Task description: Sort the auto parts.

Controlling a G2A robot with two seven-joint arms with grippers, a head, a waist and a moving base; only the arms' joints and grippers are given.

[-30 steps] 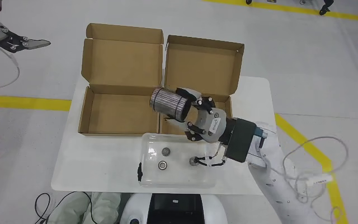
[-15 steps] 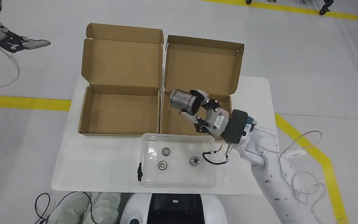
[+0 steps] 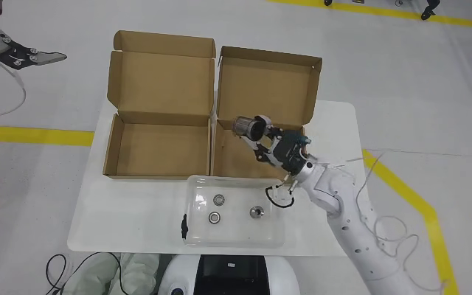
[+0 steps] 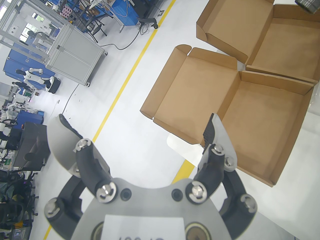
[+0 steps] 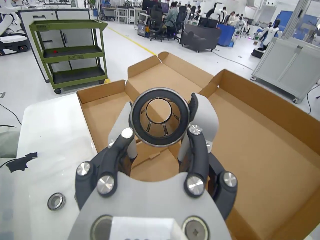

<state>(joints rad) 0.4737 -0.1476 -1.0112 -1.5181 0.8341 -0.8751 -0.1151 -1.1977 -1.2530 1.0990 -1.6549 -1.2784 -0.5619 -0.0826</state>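
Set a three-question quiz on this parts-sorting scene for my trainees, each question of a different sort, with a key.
1. True or false: the right gripper is shut on the metal cylinder.
2. How many small parts lie in the clear tray? A two, B three, C five.
3. Fill in: the left gripper is ____.
Key: 1 true; 2 B; 3 open.
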